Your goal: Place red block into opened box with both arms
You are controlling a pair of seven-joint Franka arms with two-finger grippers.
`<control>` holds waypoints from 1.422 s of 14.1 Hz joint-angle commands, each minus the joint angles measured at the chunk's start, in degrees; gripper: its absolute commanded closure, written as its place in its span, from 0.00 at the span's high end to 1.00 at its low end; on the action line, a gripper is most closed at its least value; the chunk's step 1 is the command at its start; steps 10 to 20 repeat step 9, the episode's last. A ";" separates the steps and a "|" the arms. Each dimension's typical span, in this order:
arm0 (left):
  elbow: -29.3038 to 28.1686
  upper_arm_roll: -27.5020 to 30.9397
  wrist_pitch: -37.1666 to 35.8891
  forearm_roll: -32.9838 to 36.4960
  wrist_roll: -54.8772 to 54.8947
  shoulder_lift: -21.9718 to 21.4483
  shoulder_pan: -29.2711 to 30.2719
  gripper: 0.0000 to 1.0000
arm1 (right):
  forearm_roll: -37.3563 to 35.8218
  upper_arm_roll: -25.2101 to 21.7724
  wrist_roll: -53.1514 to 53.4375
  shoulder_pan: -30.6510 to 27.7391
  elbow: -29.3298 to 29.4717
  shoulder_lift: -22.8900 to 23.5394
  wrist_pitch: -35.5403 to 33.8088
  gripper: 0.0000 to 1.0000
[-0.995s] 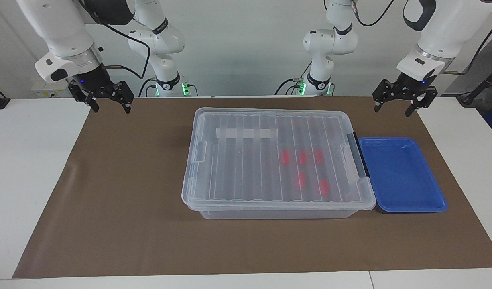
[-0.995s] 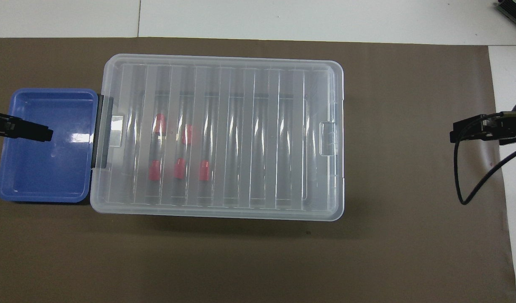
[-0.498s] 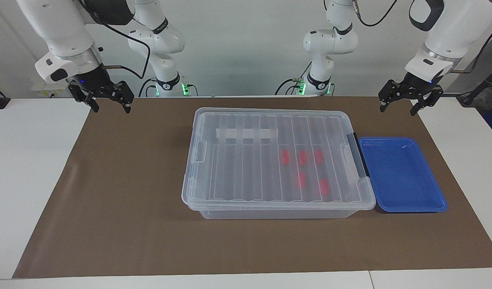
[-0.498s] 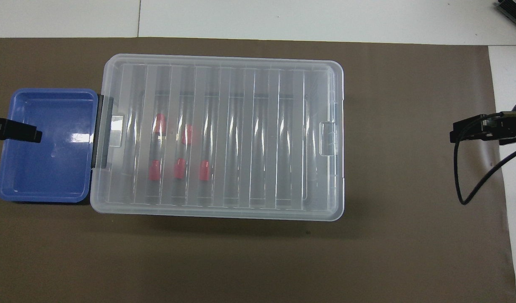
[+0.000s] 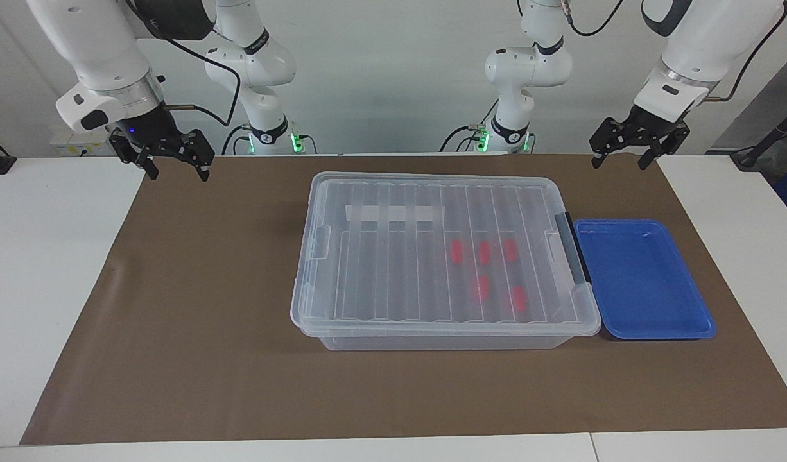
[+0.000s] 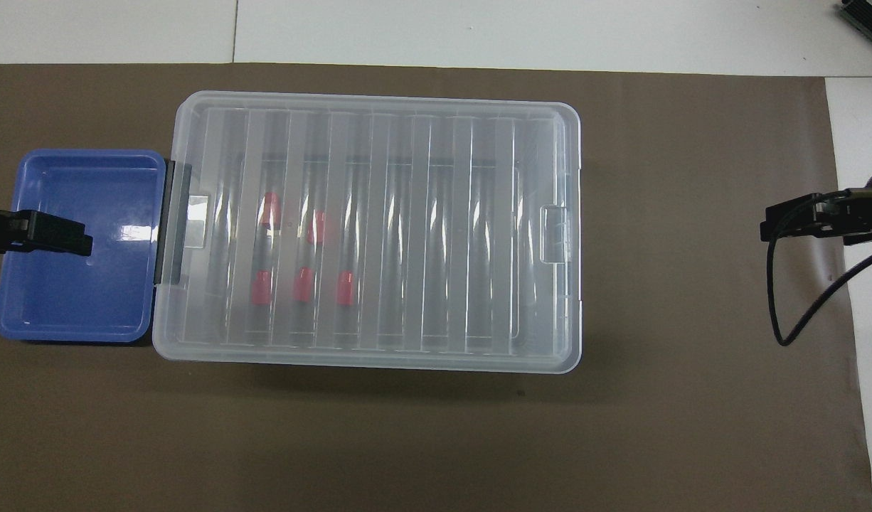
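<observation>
Box (image 5: 432, 256) sits mid-mat on the tabletop (image 5: 53, 269), ribbed clear lid (image 6: 379, 227) fully on. Five red blocks (image 5: 483, 252) already inside, seen through the lid, bunched toward the left arm's end of the box: three in a row nearer the robots, two farther. In the overhead view they sit around 9 o'clock from the box centre. Blue tray (image 5: 676, 321) touches the box at its dark grey handle (image 5: 572, 247), nothing in it.

Progress, as I read it: looks finished or nearly so. All blocks are in, none loose on the brown mat (image 5: 194, 333), lid closed. If anything is left, only parking the arms. Task says "opened box", but the box is shut now.

Left hand (image 5: 624, 151) is up in the air over the mat's edge toward the robots, roughly 12 o'clock of the tray in the facing view; fingers spread wide, holding nothing. Right hand (image 5: 175, 168) hangs over the mat corner at the right arm's end, also wide and empty; that arm is waiting.

Change from a second ago: left hand has risen and drifted slightly toward the box's end. Right hand, box, blocks and tray unchanged.
</observation>
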 commanded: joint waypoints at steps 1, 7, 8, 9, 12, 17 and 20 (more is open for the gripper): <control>-0.85 0.36 -1.02 0.71 -1.00 -1.60 -0.75 1.00 | 0.24 0.31 0.99 -0.26 0.47 0.09 -0.75 1.00; -1.46 0.28 -0.23 0.71 -1.17 -1.69 -0.84 1.00 | 0.24 0.31 0.99 -0.26 0.47 0.18 -0.75 1.00; -1.47 0.28 -0.32 0.71 -1.17 -1.69 -0.84 1.00 | 0.24 0.31 0.99 -0.26 0.47 0.18 -0.75 1.00; -1.38 0.28 -0.40 0.71 -1.17 -1.69 -0.84 1.00 | 0.24 0.31 0.99 -0.26 0.47 0.18 -0.75 1.00; -1.38 0.28 -0.40 0.71 -1.17 -1.69 -0.84 1.00 | 0.24 0.31 0.99 -0.26 0.47 0.18 -0.75 1.00; -1.38 0.28 -0.40 0.71 -1.17 -1.69 -0.84 1.00 | 0.24 0.31 0.99 -0.26 0.47 0.18 -0.75 1.00; -1.38 0.28 -0.40 0.71 -1.17 -1.69 -0.84 1.00 | 0.24 0.31 0.99 -0.26 0.47 0.18 -0.75 1.00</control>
